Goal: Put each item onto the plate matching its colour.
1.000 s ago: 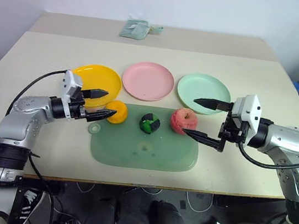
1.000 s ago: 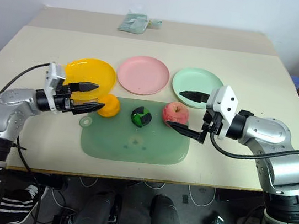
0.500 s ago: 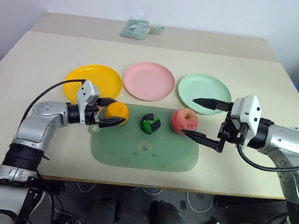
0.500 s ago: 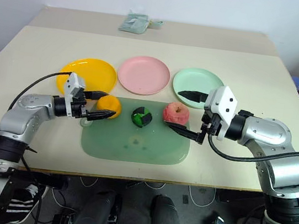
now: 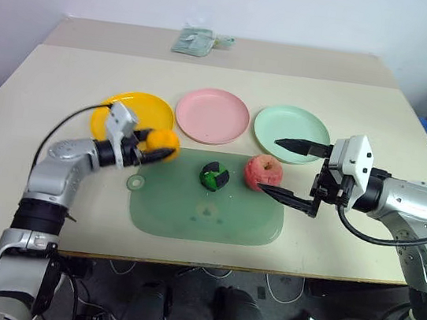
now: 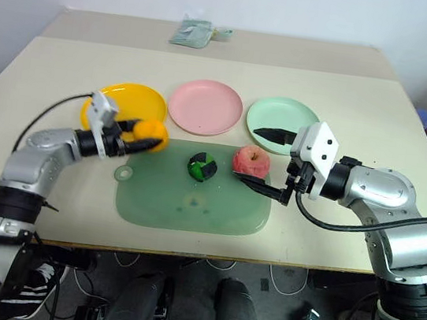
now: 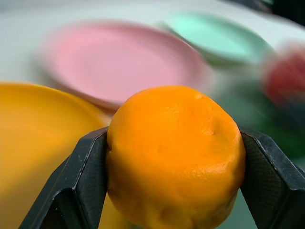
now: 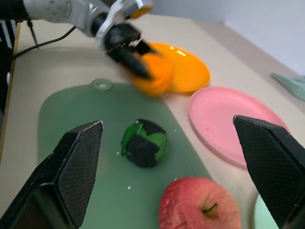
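Table (image 5: 66, 76) with plates (image 5: 212, 115), mat (image 5: 206, 211)

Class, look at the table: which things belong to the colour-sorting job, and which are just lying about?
Belong to the job: orange, apple, green-and-black ball, yellow plate, pink plate, mint plate.

Lying about: green mat, folded green cloth at the table's far edge.

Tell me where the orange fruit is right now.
The round orange fruit is gripped in the left claw, raised at the near right rim of the yellow-orange plastic plate, at the far left corner of the flat green mat.
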